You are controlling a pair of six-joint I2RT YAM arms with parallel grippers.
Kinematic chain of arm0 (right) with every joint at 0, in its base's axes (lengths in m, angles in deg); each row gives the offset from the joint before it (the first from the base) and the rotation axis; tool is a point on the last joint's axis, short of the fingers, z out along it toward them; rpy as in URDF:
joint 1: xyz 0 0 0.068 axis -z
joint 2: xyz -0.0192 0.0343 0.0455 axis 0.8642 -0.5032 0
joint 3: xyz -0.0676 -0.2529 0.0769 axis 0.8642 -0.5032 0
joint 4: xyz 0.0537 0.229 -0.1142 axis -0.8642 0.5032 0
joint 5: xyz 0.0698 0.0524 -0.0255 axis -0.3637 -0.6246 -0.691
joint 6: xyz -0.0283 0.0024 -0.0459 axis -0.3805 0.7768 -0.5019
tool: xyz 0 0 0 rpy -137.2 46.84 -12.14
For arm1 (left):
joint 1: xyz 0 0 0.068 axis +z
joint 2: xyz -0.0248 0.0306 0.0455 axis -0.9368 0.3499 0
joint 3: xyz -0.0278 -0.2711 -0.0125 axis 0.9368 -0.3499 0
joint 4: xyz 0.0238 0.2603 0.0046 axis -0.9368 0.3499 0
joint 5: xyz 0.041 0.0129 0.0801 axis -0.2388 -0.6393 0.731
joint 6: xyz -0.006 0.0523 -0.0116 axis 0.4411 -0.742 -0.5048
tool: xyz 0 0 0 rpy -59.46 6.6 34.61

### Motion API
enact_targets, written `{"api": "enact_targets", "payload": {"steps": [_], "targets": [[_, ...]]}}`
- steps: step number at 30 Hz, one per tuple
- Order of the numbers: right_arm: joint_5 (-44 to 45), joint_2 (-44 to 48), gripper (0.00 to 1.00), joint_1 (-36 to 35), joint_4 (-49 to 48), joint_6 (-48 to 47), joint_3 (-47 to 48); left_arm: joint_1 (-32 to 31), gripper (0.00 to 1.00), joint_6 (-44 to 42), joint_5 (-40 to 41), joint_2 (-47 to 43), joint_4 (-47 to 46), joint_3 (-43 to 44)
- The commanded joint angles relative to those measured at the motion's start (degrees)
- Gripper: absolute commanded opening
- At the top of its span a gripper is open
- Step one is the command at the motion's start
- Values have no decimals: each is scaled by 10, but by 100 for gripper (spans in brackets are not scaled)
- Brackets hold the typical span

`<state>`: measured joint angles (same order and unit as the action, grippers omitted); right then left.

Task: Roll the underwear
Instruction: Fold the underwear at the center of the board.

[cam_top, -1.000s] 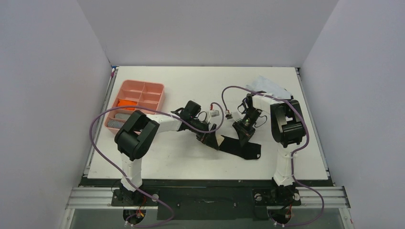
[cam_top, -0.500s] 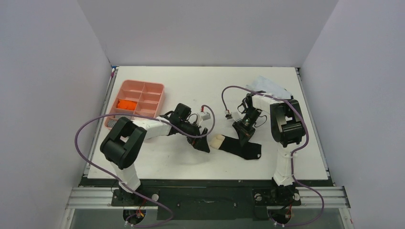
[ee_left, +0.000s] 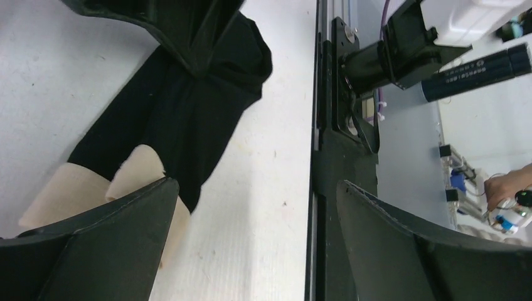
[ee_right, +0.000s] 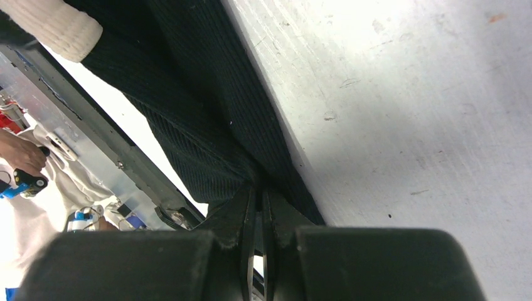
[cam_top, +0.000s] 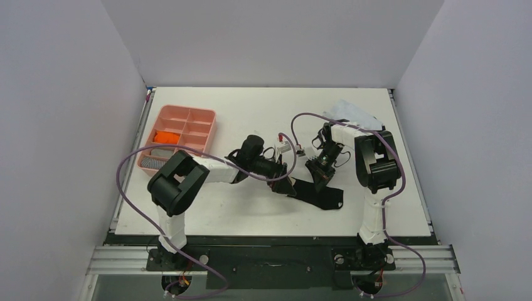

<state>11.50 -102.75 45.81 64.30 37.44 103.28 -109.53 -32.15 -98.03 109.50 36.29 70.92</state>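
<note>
The black underwear (cam_top: 321, 194) lies on the tabletop (cam_top: 251, 113), right of centre, apparently being set up for rolling. The right hand (ee_right: 257, 195) is clamped on a pinch of its middle, and the left hand (ee_left: 254, 188) is spread wide at the beige waistband (ee_left: 135, 169). Next, I judge, the left must grip the waistband and turn it over. The orange underwear (cam_top: 166, 136) sits in a pink tray (cam_top: 188, 113). The tabletop is white, with plain walls (cam_top: 270, 37) around it.

Ribbed matt black cloth underwear (ee_right: 188, 113) (beige knit waistband (ee_right: 53, 28)) on a rough, scuffed white table (ee_right: 408, 94)
</note>
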Motion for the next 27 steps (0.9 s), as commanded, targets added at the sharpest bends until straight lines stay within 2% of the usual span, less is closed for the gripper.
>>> {"api": "enact_targets", "payload": {"steps": [1,9,17,24,27], "targets": [[24,-7,0,-1,-28,-10,12,1,97,117,-7,58,-171,17],[24,2,0,-2,-26,-12,9,15,97,129,49,104,-169,19],[28,8,0,8,-19,-8,21,18,97,73,65,84,-97,-9],[23,15,11,28,-18,1,40,16,97,38,63,81,-65,-18],[15,15,19,33,-12,0,49,15,97,37,64,83,-58,-13]]}}
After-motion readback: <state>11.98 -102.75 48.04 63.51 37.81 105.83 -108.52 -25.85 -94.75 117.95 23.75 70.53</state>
